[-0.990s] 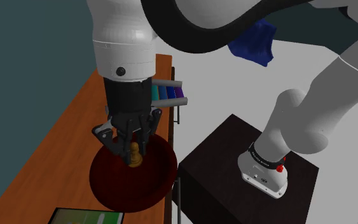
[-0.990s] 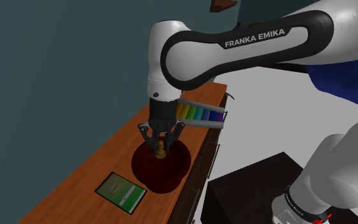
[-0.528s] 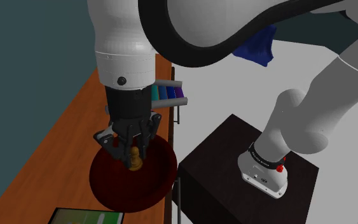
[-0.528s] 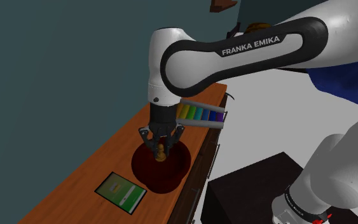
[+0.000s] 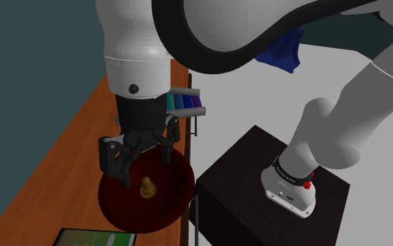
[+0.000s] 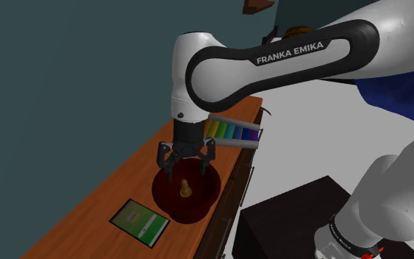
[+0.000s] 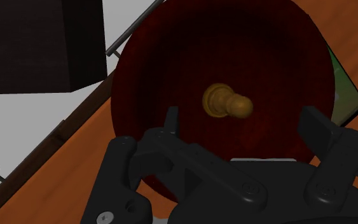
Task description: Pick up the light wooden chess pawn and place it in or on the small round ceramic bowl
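Two fingers of the gripper (image 5: 146,166) stand apart, empty, just above the bowl (image 5: 112,204). The pawn (image 5: 146,187) stands upright inside the bowl. It looks light, hard and smooth, and is probably best pinched at its neck.

We see a dark teal wall (image 5: 20,56) closing off the shoulder view's left, plain and evenly coloured. Along it runs a long table (image 5: 55,161) of orange-brown wood with a visible grain. Thin dark rail handles (image 7: 133,28) hang on the table's front side, facing away from the wall. Beyond the table's edge lies a flat light grey floor (image 5: 257,98), evenly lit, with no hard shadows. Farther back, a deep blue shape (image 5: 282,45) stands over the floor; we cannot tell what it is.
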You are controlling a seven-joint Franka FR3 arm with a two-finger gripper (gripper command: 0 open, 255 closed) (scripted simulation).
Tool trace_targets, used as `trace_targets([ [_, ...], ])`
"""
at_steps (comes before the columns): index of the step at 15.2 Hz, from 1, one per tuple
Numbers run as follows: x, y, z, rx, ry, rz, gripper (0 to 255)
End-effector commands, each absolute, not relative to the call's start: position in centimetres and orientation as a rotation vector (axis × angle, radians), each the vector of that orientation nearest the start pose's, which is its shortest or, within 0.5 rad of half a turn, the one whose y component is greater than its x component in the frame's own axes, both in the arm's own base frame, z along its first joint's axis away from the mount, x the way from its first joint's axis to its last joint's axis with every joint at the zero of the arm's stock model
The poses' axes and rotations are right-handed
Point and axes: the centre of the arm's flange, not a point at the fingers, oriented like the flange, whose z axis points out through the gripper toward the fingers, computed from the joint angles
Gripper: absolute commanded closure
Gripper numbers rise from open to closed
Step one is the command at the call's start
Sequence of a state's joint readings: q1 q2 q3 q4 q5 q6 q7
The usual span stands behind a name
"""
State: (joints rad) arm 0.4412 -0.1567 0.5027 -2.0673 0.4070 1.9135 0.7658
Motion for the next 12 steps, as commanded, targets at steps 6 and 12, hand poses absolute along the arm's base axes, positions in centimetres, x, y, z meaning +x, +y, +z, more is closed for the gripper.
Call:
trace_targets([
  [6,28.4,43.0,54.2,-2.927,-0.047,0.351,0],
  [12,28.4,43.0,54.2,-2.927,-0.047,0.351,0],
])
